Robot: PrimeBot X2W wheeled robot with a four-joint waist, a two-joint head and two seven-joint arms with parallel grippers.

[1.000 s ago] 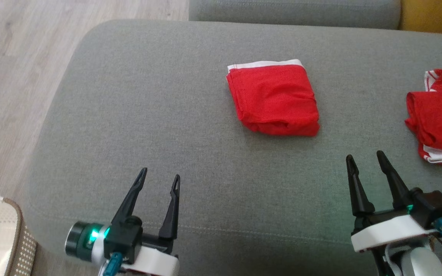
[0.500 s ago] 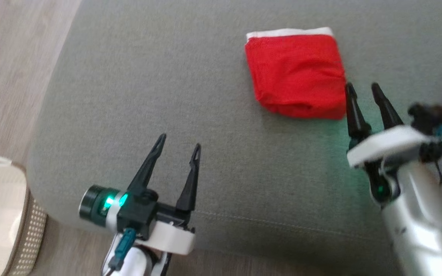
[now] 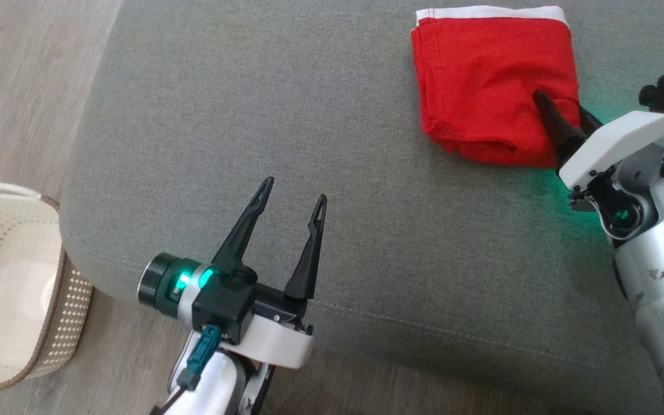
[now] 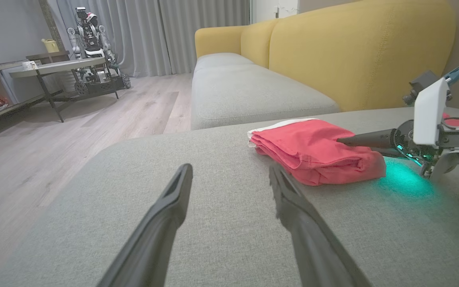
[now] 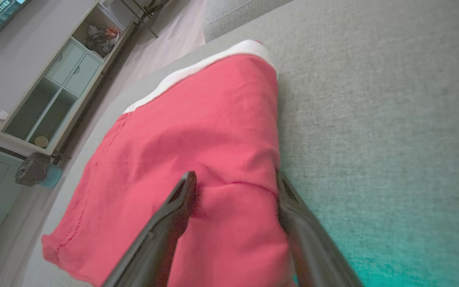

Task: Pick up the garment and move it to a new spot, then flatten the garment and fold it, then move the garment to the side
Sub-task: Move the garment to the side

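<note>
The folded red garment (image 3: 493, 86) lies on the grey cushion (image 3: 366, 242). Its near right corner sits between the 2 spread fingers (image 5: 165, 231) of the right gripper (image 3: 559, 104). The left gripper (image 3: 295, 190), fingers also apart and empty, hangs well away from it, so the right arm is nearer.

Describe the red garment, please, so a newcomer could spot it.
On the grey cushion before the robot, far right, lies the garment, folded square. Its white far edge and the open right gripper astride its corner set it apart.

Red garment (image 3: 490, 80) on sofa (image 3: 309, 115), right gripper (image 3: 560, 107) at its edge
</note>
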